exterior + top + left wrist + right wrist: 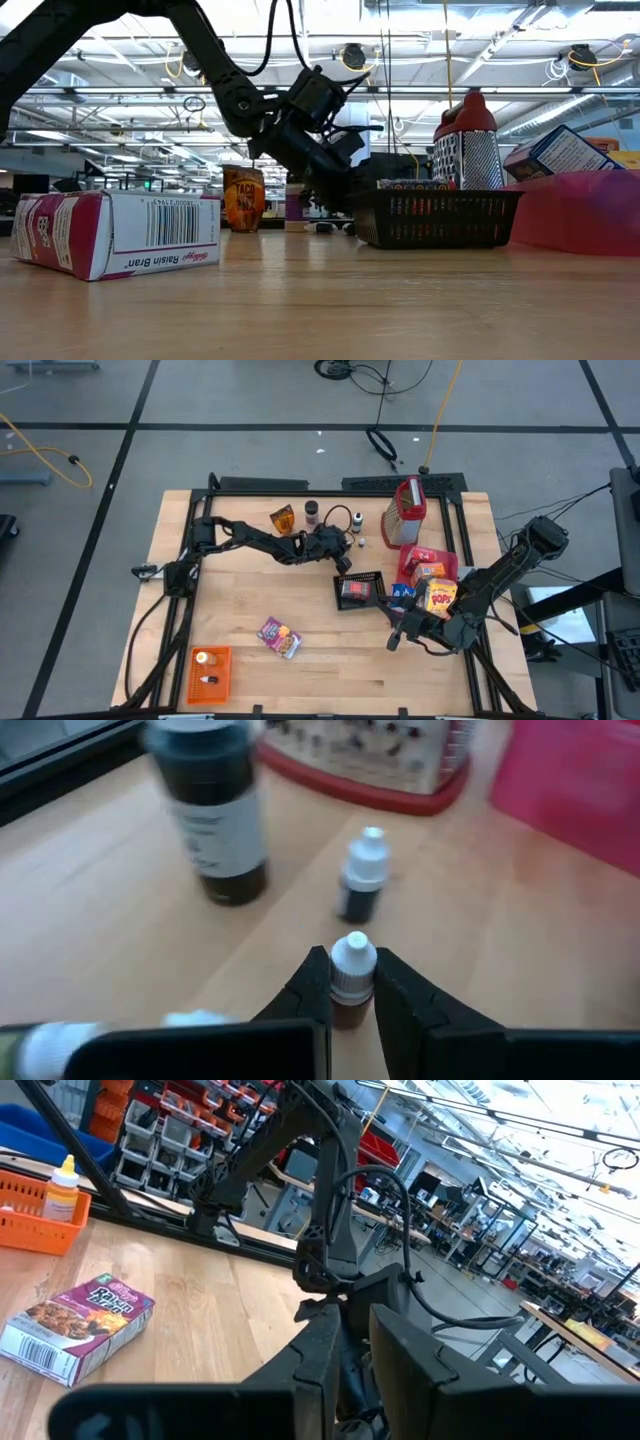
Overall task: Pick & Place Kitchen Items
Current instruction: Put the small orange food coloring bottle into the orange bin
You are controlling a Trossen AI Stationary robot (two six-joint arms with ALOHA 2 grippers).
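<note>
My left gripper [352, 988] is shut on a tiny brown bottle with a white cap [352, 960], at the table's far middle [356, 546]. Beyond it a second tiny white-capped bottle [363, 885] and a taller dark bottle [215, 820] stand upright on their bases. A purple cereal box [278, 637] lies flat on the near table. My right gripper [393, 641] hovers slightly open over the near right, with nothing between its fingers [350, 1350]. My left gripper pinches the tiny bottle between its two fingers by the white cap [351, 992]. The fingers come in slanting down from the table's left. The bottle is upright. The fingers hide its base, so I cannot tell whether it stands on the table.
A black mesh basket [358, 590] sits mid-table. To its right a red tray [408, 556] holds several boxes. A red-topped grater [405, 512] and an orange taco packet [283, 518] stand at the back. An orange crate [210, 670] with small bottles lies near left.
</note>
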